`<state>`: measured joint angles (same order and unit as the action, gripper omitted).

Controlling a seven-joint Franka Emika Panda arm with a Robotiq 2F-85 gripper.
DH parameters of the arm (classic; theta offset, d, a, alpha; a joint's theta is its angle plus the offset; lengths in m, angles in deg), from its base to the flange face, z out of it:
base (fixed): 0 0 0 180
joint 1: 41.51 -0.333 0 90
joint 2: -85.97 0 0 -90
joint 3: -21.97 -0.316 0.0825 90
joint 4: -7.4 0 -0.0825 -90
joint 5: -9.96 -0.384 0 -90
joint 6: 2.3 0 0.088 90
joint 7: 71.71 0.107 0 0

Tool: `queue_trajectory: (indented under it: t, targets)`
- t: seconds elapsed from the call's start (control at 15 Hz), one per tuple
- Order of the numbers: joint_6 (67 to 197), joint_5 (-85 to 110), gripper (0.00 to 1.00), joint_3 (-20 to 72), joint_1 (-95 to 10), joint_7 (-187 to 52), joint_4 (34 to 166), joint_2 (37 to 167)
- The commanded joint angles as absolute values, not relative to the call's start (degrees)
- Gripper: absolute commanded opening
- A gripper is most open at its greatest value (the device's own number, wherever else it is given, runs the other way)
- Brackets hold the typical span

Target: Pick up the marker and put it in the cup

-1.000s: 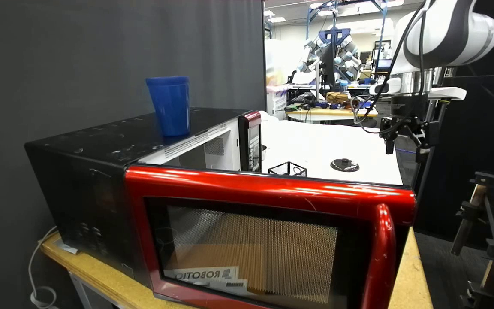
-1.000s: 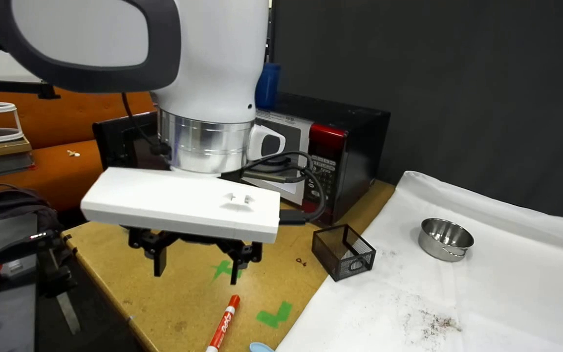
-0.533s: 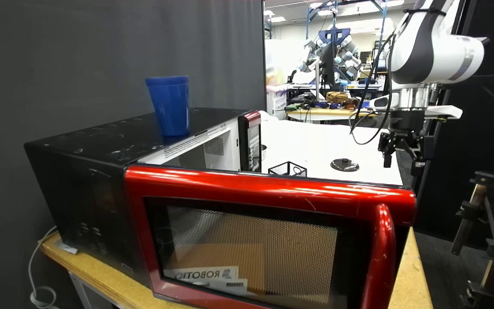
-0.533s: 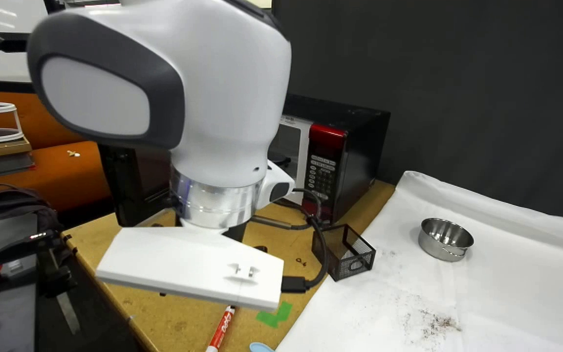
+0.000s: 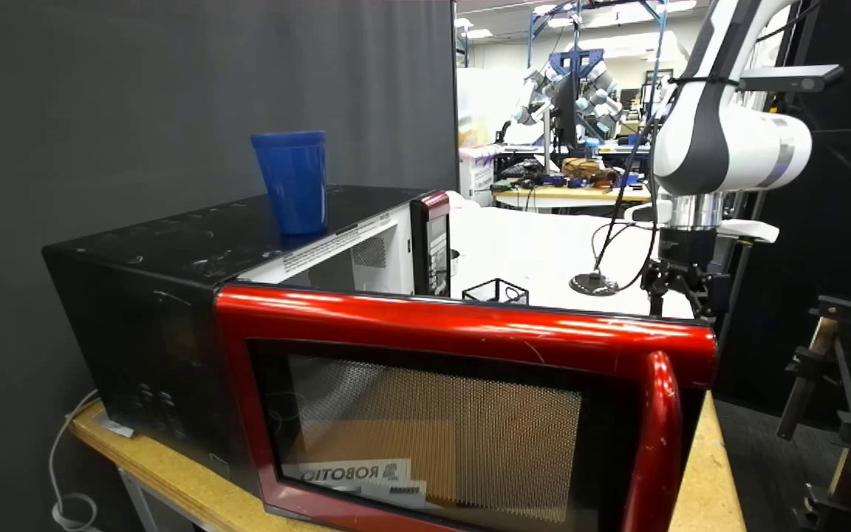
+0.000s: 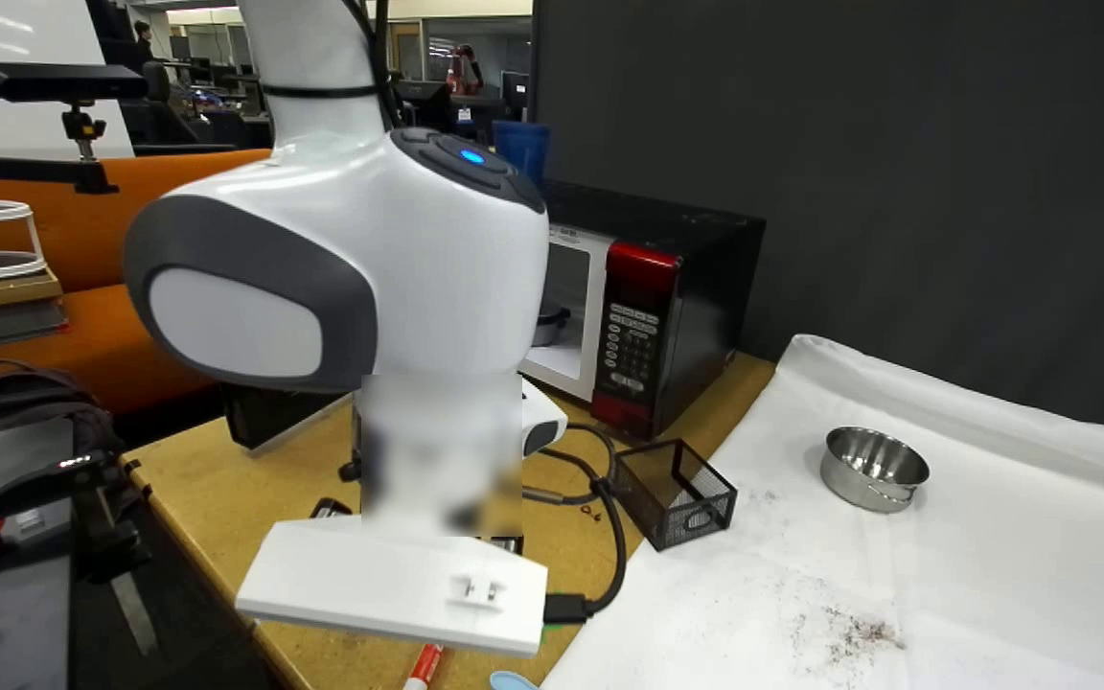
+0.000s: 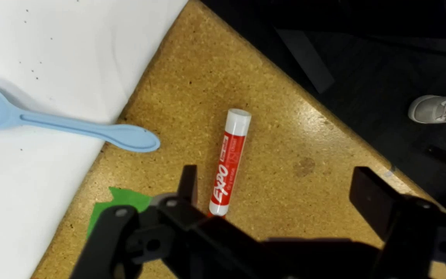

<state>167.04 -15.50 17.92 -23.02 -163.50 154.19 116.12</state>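
White-and-grey robot arm bent at right in an exterior view, black two-fingered gripper pointed down, spread wide.

In both exterior views we see a smooth, glossy white arm with dark-grey bands, one framing a pale rounded panel. On its rounded shell we find a charcoal button pad carrying a lit blue oval light. A thin black strap rings the arm higher up, with black cables beside it. We note a shiny silver ring above a black collar. A flat white housing has a black plug and curved dark cord on the end away from the counter's bare edge. In the wrist view we see a black gripper with blunt, flat-faced fingers; on the side farther from that edge are round screw heads and a dark hole.
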Motion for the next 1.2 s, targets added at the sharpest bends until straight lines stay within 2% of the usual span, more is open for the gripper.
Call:
queue_trajectory:
  t: [0.0,0.67,0.73,0.8,1.13]
  targets:
    - [172.7,-16.3,1.0,18.7,-25.1,-160.4,151.1,121.6]
    - [175.3,12.2,1.0,21.3,-24.7,-133.3,147.5,129.6]
    - [175.5,13.8,0.84,21.5,-24.5,-132.0,147.4,129.6]
    - [175.5,15.1,0.73,21.8,-24.6,-130.9,147.3,129.6]
    - [175.2,20.1,0.38,22.5,-24.6,-126.6,146.6,129.7]
